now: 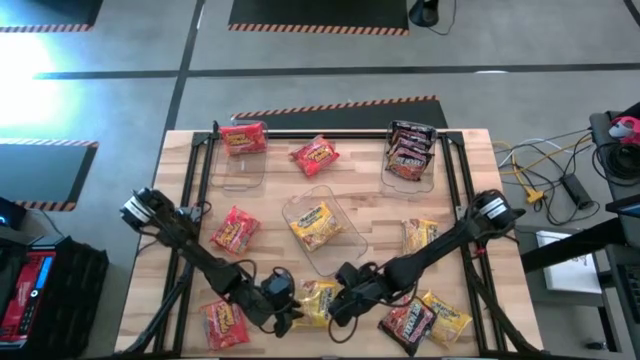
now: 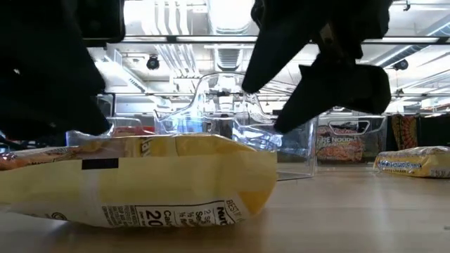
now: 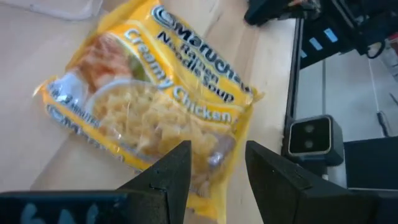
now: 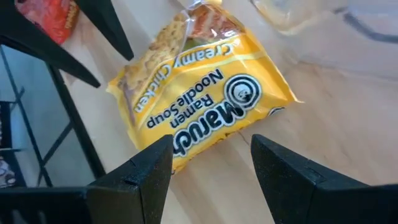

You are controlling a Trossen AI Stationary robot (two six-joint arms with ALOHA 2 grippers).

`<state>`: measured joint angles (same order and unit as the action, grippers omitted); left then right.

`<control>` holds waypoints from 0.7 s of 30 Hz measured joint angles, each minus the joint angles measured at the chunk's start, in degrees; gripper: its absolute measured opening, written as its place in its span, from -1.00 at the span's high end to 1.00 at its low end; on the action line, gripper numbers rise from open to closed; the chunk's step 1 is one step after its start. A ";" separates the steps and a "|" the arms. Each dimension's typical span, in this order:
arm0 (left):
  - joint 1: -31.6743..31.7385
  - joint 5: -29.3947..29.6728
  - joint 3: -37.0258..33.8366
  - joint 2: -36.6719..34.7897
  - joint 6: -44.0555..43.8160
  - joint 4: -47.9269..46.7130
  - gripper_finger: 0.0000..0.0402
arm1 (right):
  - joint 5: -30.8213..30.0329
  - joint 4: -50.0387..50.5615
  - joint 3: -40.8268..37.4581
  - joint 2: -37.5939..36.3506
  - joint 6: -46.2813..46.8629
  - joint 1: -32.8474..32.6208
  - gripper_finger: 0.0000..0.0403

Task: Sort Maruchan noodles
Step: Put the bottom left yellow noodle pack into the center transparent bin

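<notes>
Industrial lab or workshop space: grey concrete floor (image 1: 330, 95) marked with hazard-striped mats (image 1: 318, 14), exposed ceiling ducting (image 2: 211, 28) seen overhead, loose cables (image 1: 545, 165) beside a butcher-block table (image 1: 360, 180).

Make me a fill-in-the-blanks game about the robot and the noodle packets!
1. Both hands, left hand and right hand, hover at one ____ packet.
2. Its flavor reads Creamy ____.
3. The middle clear bin holds a ____ packet.
4. Both hands are ____.

Missing words: yellow; Chicken; yellow; open
</notes>
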<state>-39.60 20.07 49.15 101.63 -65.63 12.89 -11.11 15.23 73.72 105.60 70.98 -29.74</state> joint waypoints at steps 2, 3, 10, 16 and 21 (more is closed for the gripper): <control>0.52 -0.04 -0.02 0.43 0.63 0.58 0.33 | 0.13 0.22 -0.01 0.25 0.27 0.00 -0.02; 0.83 -0.04 -0.04 0.68 0.65 0.80 0.33 | 0.39 0.25 -0.01 0.25 0.62 -0.02 -0.02; 1.49 -1.47 -0.04 2.55 -0.27 1.53 0.33 | 0.95 -0.23 0.01 0.25 1.05 0.00 -0.02; 1.47 -1.80 -0.04 3.30 -1.77 1.91 0.33 | 1.14 -0.30 0.01 0.27 1.05 0.00 -0.02; 1.39 -2.80 -0.45 3.33 -1.42 1.57 0.33 | 1.20 -3.07 -0.01 0.27 1.44 0.00 -0.02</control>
<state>-38.21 17.27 48.69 104.97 -67.05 14.47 -9.91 12.15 73.71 105.86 72.42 -29.74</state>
